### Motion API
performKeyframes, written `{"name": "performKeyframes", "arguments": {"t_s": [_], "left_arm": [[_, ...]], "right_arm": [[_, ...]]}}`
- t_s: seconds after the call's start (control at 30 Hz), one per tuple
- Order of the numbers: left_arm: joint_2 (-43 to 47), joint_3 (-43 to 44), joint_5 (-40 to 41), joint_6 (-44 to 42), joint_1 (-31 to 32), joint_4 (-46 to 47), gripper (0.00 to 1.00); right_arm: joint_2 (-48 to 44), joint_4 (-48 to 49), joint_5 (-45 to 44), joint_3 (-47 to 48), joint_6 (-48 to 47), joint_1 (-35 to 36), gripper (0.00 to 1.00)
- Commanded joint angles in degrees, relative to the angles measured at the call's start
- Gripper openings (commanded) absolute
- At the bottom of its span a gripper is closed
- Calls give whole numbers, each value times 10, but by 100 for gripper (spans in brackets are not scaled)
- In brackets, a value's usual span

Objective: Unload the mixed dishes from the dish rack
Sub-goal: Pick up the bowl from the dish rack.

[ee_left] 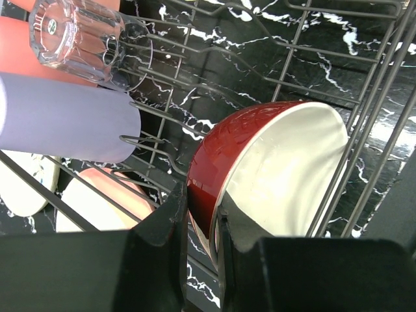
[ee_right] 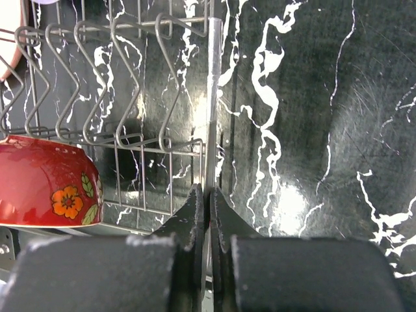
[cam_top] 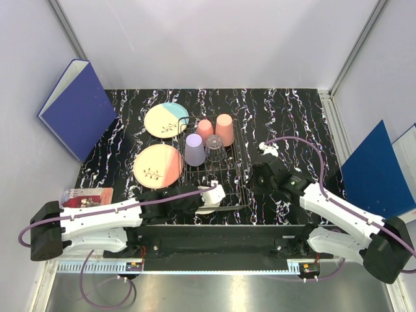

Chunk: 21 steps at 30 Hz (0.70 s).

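The wire dish rack (cam_top: 242,162) stands mid-table. Its near end holds the red bowl with cream inside (ee_left: 273,169), tilted on its side. My left gripper (ee_left: 201,224) is shut on the bowl's rim, one finger on the red outside and one on the cream inside. The lavender cup (ee_left: 65,123), clear glass (ee_left: 78,39) and two salmon-pink cups (cam_top: 225,129) sit at the rack's far end. My right gripper (ee_right: 209,195) is shut on the rack's right rim wire (ee_right: 210,97). The bowl also shows in the right wrist view (ee_right: 45,182).
A blue-and-cream plate (cam_top: 166,120) and a salmon-pink plate (cam_top: 158,166) lie on the black marbled table left of the rack. Blue binders lean at the far left (cam_top: 78,107) and the right (cam_top: 377,169). A small packet (cam_top: 88,195) lies at the near left.
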<state>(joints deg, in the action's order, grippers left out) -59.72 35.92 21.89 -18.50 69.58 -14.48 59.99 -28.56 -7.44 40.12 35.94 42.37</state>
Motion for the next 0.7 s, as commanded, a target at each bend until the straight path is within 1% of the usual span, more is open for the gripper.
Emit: {"name": "performKeyframes", "arguments": {"t_s": [0.0, 0.2, 0.33, 0.47, 0.67], "left_arm": [[32, 9, -14, 48, 5, 74, 0], [53, 10, -4, 33, 9, 97, 0], [65, -2, 10, 8, 20, 131, 0], [59, -14, 62, -30, 49, 164, 0], [29, -26, 105, -83, 78, 211, 0]], "right_arm": [[37, 23, 4, -14, 2, 4, 0], [69, 38, 11, -24, 9, 4, 0], [77, 40, 14, -28, 17, 4, 0], [73, 40, 15, -31, 26, 4, 0], [53, 27, 2, -31, 41, 4, 0]]}}
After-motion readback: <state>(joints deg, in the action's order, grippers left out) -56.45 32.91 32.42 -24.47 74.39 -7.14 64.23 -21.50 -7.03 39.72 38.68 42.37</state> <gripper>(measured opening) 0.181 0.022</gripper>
